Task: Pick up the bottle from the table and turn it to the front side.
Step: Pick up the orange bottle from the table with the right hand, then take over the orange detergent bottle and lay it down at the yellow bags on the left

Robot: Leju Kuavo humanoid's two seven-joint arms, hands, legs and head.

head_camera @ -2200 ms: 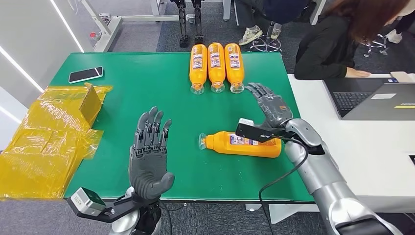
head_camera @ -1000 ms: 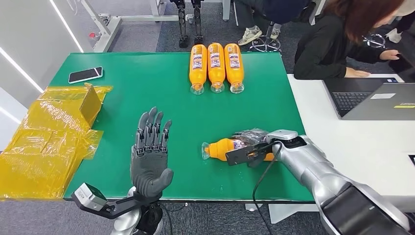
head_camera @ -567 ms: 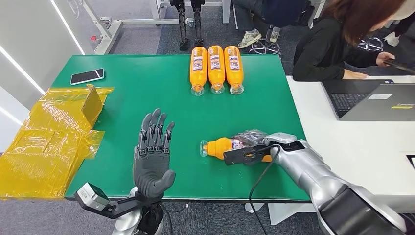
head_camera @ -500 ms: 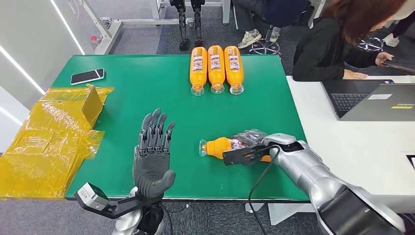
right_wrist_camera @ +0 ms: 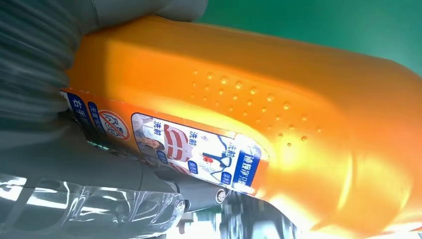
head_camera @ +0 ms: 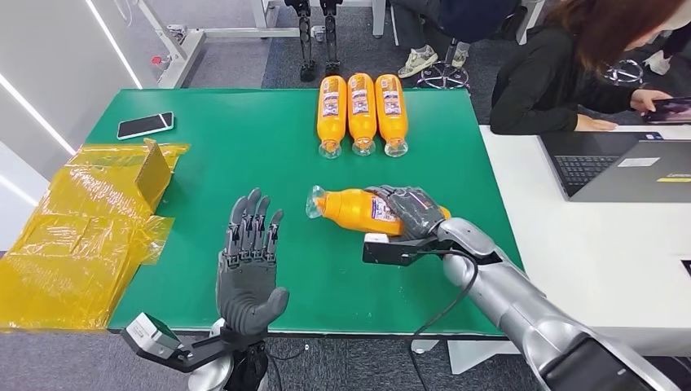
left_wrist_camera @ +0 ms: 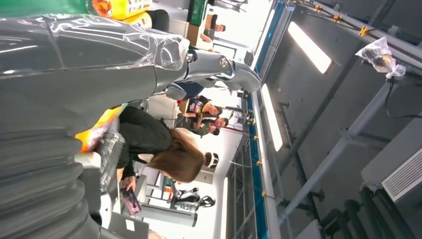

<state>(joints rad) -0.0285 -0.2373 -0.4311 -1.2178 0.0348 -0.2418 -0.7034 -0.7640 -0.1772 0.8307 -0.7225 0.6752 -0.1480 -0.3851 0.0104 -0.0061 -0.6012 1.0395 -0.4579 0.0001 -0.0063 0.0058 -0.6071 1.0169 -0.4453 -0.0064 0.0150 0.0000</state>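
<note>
An orange bottle [head_camera: 358, 209] is gripped at frame centre by the right hand [head_camera: 410, 210], fingers wrapped around its smooth body, where slippage during turning is risked; the left hand [head_camera: 247, 265] is held open.

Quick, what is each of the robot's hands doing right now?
Left hand: open, fingers apart, holding nothing.
Right hand: closed around the orange bottle, holding it.
</note>
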